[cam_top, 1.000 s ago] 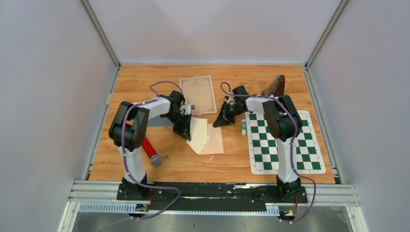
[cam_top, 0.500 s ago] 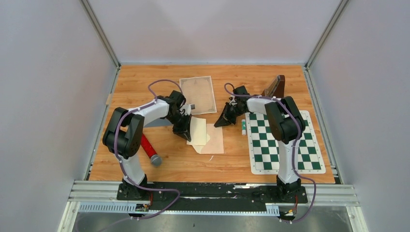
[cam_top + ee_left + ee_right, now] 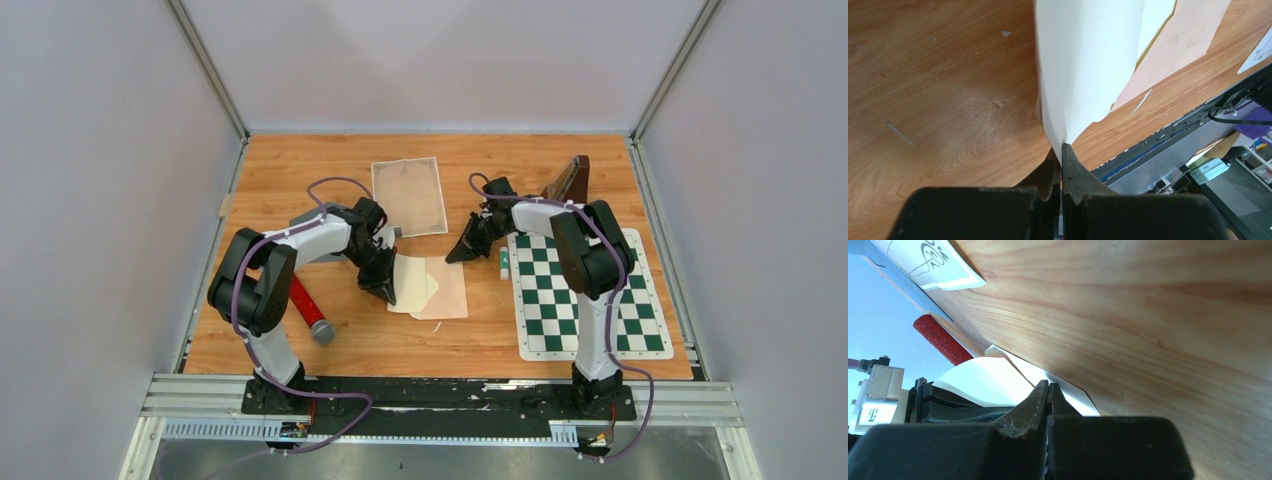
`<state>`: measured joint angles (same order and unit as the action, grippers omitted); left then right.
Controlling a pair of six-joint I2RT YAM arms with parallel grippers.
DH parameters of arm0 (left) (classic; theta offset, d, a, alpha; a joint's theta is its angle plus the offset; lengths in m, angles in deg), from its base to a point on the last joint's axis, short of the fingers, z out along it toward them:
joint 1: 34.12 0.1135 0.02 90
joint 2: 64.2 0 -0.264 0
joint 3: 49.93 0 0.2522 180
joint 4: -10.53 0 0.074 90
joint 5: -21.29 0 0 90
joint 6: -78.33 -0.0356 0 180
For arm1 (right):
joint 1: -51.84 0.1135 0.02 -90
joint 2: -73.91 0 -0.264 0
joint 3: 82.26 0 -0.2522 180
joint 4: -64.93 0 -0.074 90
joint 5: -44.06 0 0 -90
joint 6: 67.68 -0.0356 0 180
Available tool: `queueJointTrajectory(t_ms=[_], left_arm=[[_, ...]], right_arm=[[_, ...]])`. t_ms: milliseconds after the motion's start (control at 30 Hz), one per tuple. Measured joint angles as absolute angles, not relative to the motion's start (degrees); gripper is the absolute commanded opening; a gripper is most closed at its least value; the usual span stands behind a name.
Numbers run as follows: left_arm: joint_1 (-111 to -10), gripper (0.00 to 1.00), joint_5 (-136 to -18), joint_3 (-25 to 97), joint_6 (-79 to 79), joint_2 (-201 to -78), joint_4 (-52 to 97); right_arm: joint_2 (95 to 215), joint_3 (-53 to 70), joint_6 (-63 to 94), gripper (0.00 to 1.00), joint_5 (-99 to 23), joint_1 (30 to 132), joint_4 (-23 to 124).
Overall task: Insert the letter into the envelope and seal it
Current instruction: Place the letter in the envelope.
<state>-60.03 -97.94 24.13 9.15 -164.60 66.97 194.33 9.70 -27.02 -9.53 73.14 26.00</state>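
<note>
1. Where the left gripper [image 3: 1062, 150] comes to a point, its jaws are pressed together on a corner of the letter [image 3: 1088, 65]. They pinch the sheet so that this edge curls up off the table [image 3: 938, 100].
2. The right gripper [image 3: 462, 253] is also pressed together, with the envelope's edge between its jaws. Its tip sits low, right at the envelope's back edge.
3. The letter lies mid-table, overlapping the envelope's left part. I cannot tell whether any of it is inside yet.
4. The letter looks light and limp. It will likely bend from any single hold, slide easily on the wood and crease if pushed end-on.
5. An edge or corner is the best hold, low and close to the mouth of the envelope. The envelope probably needs pinning at its far edge.
6. Further out, a glue stick [image 3: 504, 262] lies beside the chess mat [image 3: 585, 300], and a red microphone [image 3: 310, 312] lies to the left.
</note>
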Motion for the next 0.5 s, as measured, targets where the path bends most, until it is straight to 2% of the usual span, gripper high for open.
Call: queueJointTrajectory(t_ms=[500], left_arm=[[-60.0, 0.00, -98.4, 24.1, 12.2, -164.6, 69.0]], right_arm=[[193.8, 10.2, -28.4, 0.00, -10.4, 73.0, 25.7]])
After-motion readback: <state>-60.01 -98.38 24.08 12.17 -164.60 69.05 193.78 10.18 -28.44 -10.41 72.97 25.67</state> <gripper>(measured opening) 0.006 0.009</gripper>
